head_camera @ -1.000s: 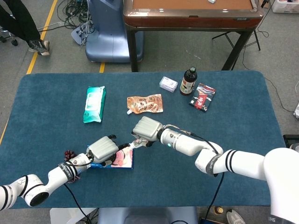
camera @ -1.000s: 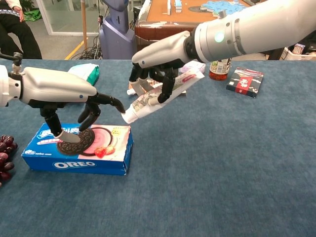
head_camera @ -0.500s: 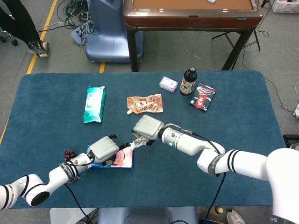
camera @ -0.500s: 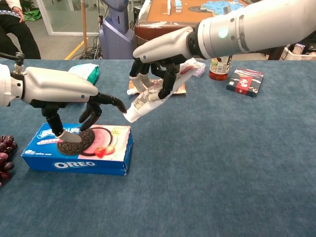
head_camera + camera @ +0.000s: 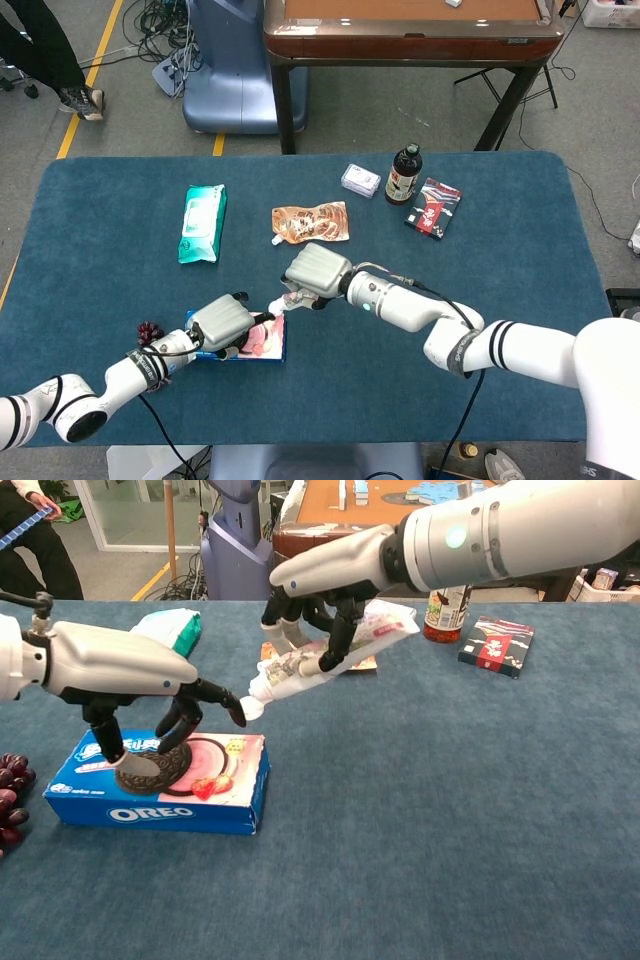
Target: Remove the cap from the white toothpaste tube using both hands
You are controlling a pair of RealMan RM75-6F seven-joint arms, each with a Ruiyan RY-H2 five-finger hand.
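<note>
My right hand (image 5: pixel 322 588) grips the white toothpaste tube (image 5: pixel 342 648) around its middle and holds it tilted above the table, cap end pointing down-left. The white cap (image 5: pixel 251 709) sits at that low end, against one dark fingertip of my left hand (image 5: pixel 130 666), just above the Oreo box (image 5: pixel 160 792). I cannot tell whether the cap is apart from the tube. In the head view, the right hand (image 5: pixel 315 270) covers most of the tube (image 5: pixel 284 301), and the left hand (image 5: pixel 222 322) lies over the box.
Grapes (image 5: pixel 150 332) lie left of the Oreo box (image 5: pixel 268 342). Further back are a green wipes pack (image 5: pixel 202 222), an orange pouch (image 5: pixel 312 221), a small white packet (image 5: pixel 360 180), a dark bottle (image 5: pixel 404 175) and a red-black packet (image 5: pixel 433 207).
The right hand has lifted the tube, raising its low end up and slightly left. One fingertip of the left hand has stayed at the cap.
</note>
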